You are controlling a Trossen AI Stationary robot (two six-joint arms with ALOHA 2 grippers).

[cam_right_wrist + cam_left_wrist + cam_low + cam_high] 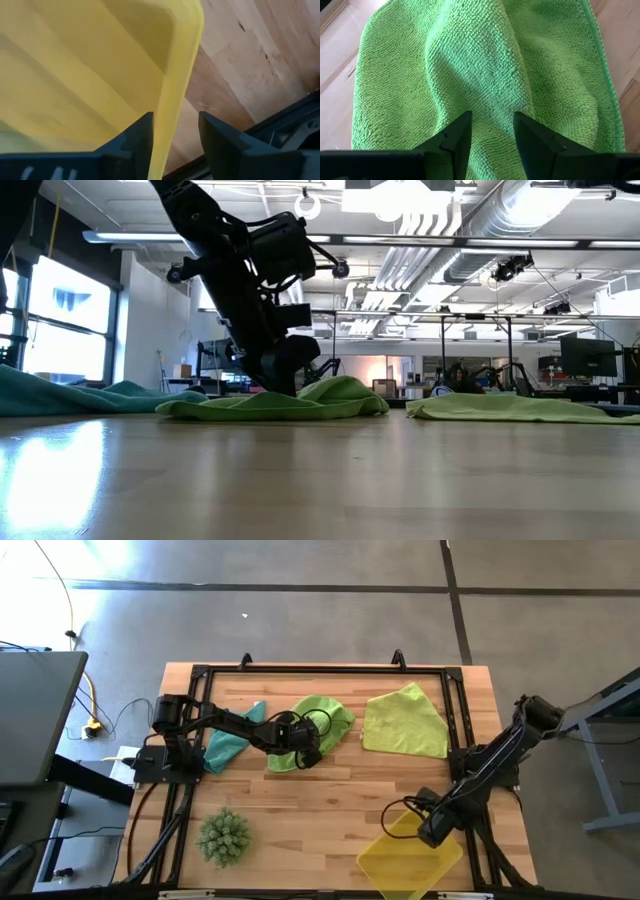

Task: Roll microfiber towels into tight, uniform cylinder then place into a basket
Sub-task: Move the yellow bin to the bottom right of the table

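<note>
The left gripper point(303, 752) rests on the green towel point(330, 725) at table centre, jaws open. At five o'clock, the right gripper point(175, 131) straddles the basket point(400, 862) rim, jaws parted. The teal towel point(228, 743) lies at nine o'clock.

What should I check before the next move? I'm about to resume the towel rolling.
1. Left gripper over the green towel, fingers apart, nothing held: ok.
2. Green towel rolled: not ok, it lies loose and rumpled.
3. Teal towel and yellow-green towel rolled: not ok, both loose on the table.
4. Right gripper at the basket rim, fingers astride it; gripping or not: cannot tell.
5. Basket free of towels: ok.
</note>
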